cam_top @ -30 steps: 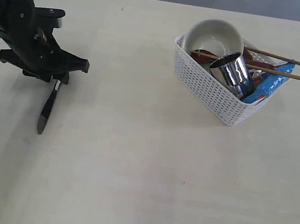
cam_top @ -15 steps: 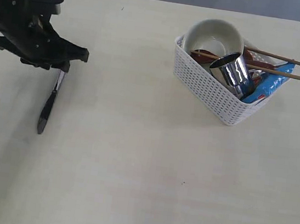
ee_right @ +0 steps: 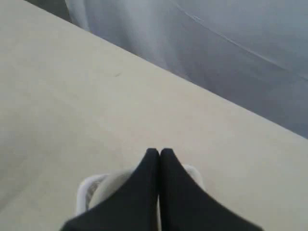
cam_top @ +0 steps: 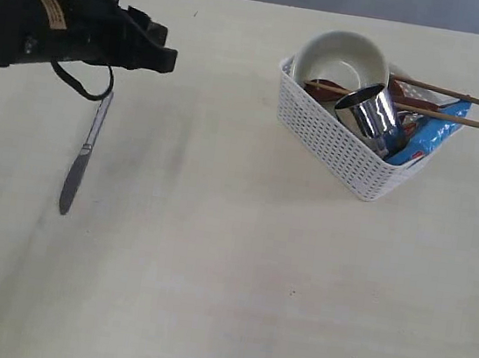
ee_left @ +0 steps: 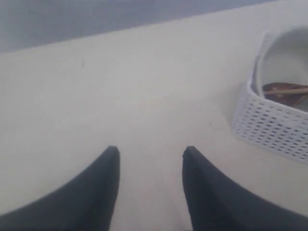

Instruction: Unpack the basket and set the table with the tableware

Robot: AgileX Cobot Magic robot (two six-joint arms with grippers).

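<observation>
The steel knife point(cam_top: 83, 156) lies flat on the table point(cam_top: 212, 255) at the left, free of any grip. My left gripper point(cam_top: 160, 44) hovers behind it, pointing toward the basket, open with only bare tabletop between its fingers point(ee_left: 150, 152). The white basket point(cam_top: 341, 144) stands at the right, holding the tilted white bowl point(cam_top: 341, 58), the shiny steel cup point(cam_top: 373, 115), a reddish-brown spoon point(cam_top: 325, 89) and two chopsticks point(cam_top: 450, 92) resting across its rim. My right gripper point(ee_right: 159, 152) is shut and empty above the basket point(ee_right: 86, 190) and bowl point(ee_right: 111, 186).
A blue crisp packet point(cam_top: 432, 136) lies in the basket beside the cup. The left wrist view catches the basket's lattice wall point(ee_left: 272, 126), with the spoon point(ee_left: 285, 90) inside. The table's back edge meets a grey backdrop point(ee_right: 216, 43).
My left gripper has lifted off the knife's handle end and swung back and to the right, turning to face the basket. The knife has stayed where it lay.
</observation>
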